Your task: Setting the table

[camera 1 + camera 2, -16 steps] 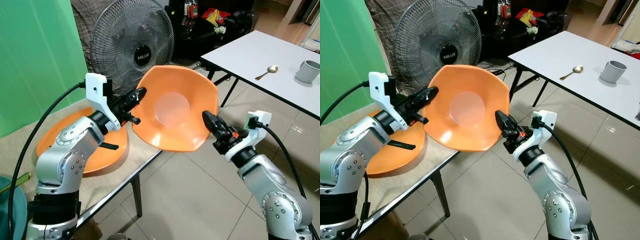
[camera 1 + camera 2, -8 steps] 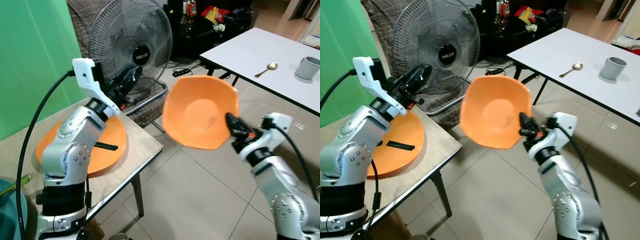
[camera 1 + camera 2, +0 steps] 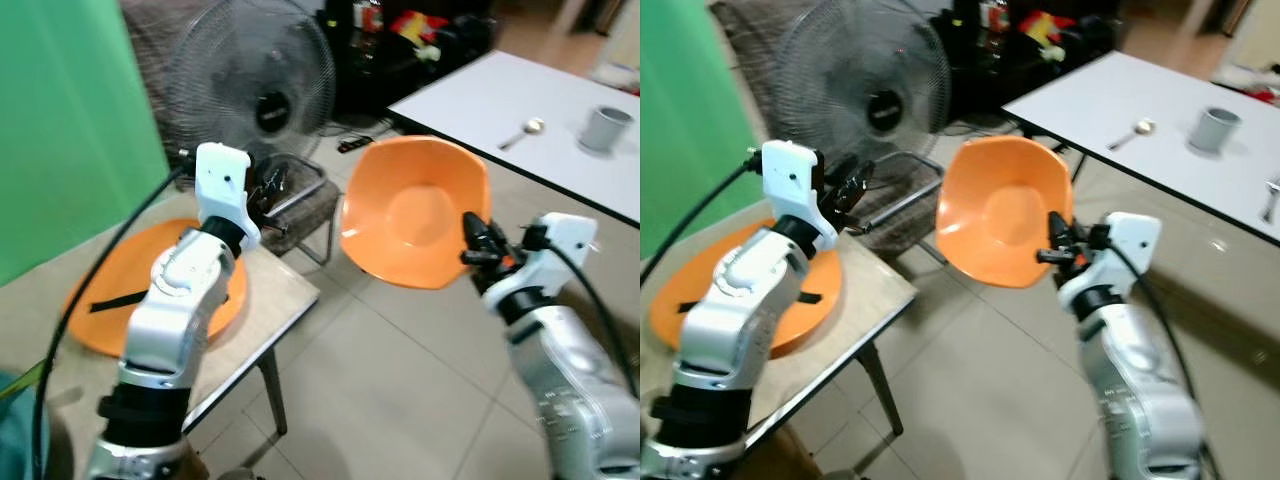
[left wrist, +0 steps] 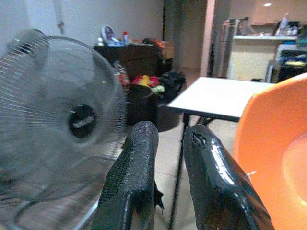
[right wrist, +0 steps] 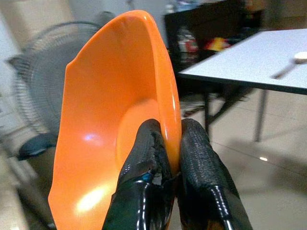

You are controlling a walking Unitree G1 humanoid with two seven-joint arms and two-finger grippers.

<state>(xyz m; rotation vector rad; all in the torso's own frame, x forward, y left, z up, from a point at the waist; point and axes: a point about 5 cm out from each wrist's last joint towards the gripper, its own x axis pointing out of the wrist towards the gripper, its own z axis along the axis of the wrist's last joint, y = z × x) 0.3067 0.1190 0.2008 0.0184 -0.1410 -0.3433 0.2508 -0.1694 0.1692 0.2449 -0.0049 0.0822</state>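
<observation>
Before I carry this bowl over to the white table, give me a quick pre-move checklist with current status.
1. Right gripper pinching the rim of the orange bowl: ok.
2. Bowl level: not ok, it hangs tipped on its side.
3. Left gripper off the bowl, nothing between its fingers: ok.
4. Bowl away from the fan: ok.
5. Bare space on the white table beside the spoon and cup: ok.
6. Grip firm enough for walking: cannot tell.
</observation>
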